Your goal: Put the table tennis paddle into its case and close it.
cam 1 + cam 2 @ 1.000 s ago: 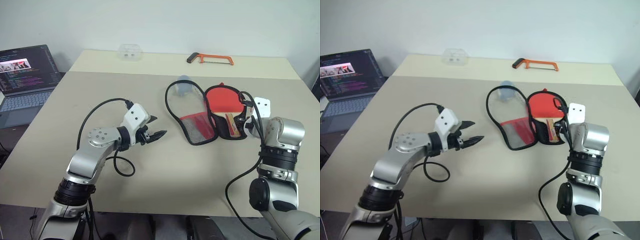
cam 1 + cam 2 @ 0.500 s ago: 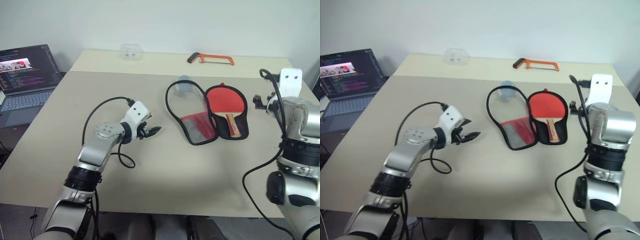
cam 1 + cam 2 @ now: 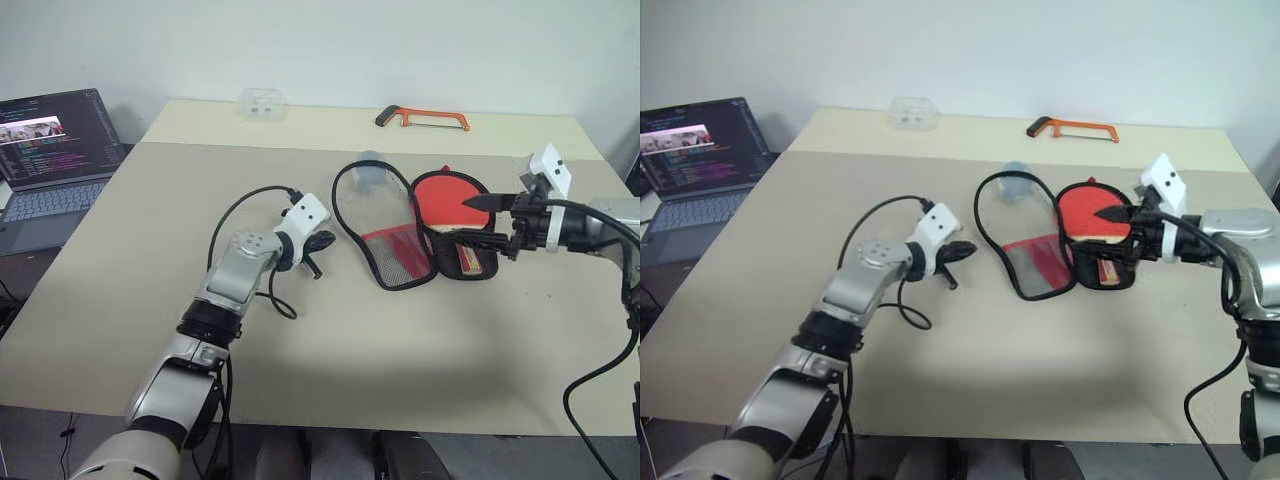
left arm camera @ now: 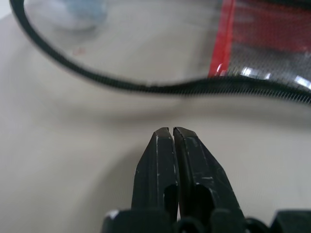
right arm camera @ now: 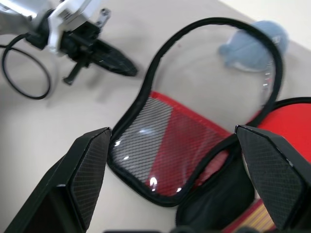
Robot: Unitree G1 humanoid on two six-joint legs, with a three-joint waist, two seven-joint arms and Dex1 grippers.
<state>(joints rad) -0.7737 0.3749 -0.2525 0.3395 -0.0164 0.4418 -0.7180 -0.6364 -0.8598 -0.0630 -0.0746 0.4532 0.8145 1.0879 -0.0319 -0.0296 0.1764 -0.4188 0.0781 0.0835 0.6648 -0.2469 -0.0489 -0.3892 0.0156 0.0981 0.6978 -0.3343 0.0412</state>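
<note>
The case (image 3: 395, 255) lies unzipped and spread flat mid-table, its left flap showing a clear window and red mesh (image 5: 165, 145). In its black right half rests the table tennis paddle (image 3: 445, 195), red face up, handle toward me. My right gripper (image 3: 468, 220) hovers over the paddle, pointing left, its jaws wide open and empty. My left gripper (image 3: 322, 243) sits just left of the case's black piping (image 4: 146, 87). It is shut (image 4: 171, 131) on nothing, its tips a short way from the edge. The right wrist view also takes in the left gripper (image 5: 116, 63).
A bluish object (image 3: 370, 172) shows through the flap's clear window. An orange hacksaw (image 3: 425, 118) and a clear plastic box (image 3: 262, 103) lie at the table's far edge. An open laptop (image 3: 50, 150) stands off the table's left side.
My left gripper moved right toward the case's left edge and shut. My right gripper swung round from beside the case to point left over the paddle, and its jaws opened wider.
</note>
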